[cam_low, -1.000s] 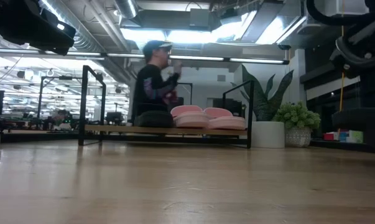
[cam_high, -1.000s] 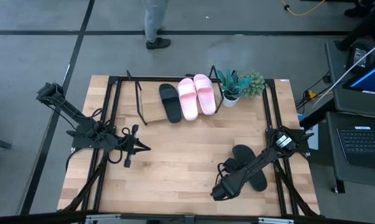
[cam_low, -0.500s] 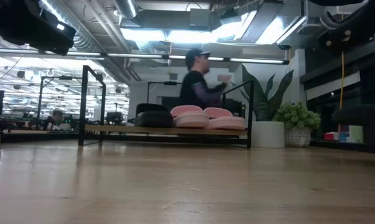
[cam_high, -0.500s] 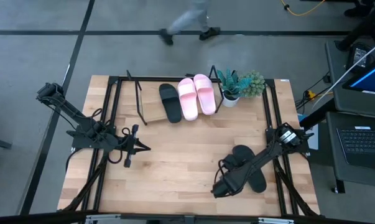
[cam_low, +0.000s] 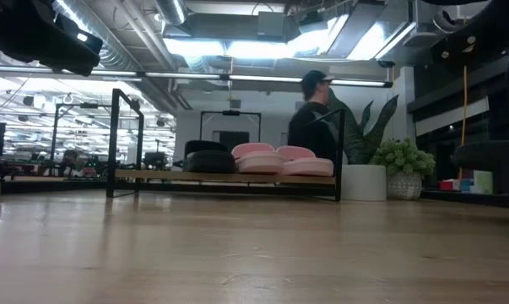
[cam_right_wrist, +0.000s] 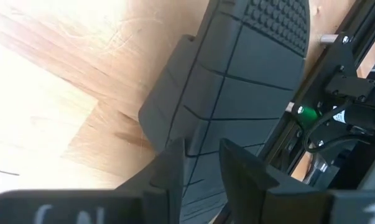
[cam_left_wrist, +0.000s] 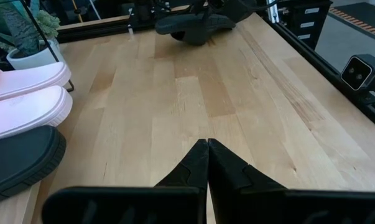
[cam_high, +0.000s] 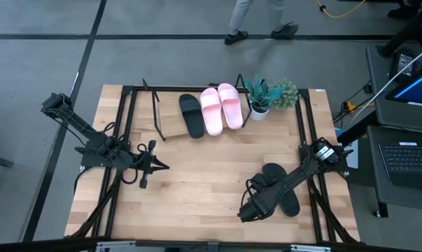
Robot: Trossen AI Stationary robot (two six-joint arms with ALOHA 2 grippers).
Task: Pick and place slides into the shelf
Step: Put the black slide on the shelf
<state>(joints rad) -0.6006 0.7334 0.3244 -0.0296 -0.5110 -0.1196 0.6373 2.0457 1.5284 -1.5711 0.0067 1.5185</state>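
Your right gripper (cam_high: 247,212) sits low over the near right part of the table (cam_high: 197,175), its fingers (cam_right_wrist: 168,168) slightly apart and straddling the edge of the loose black slide (cam_high: 280,187), which lies directly under and ahead of it; you cannot tell from here whether the pads actually press on it. Well beyond that gripper, toward the far edge, the shelf (cam_high: 170,131) holds one black slide (cam_high: 192,115) and, touching it on the plant side, two pink slides (cam_high: 221,107) side by side. Your left gripper (cam_high: 157,166) waits over the left middle of the table, fingers (cam_left_wrist: 207,163) pressed together on nothing, with bare wood ahead of it. A potted plant (cam_high: 270,96) stands just beside the shelf, and a person (cam_low: 315,127) walks behind the table.
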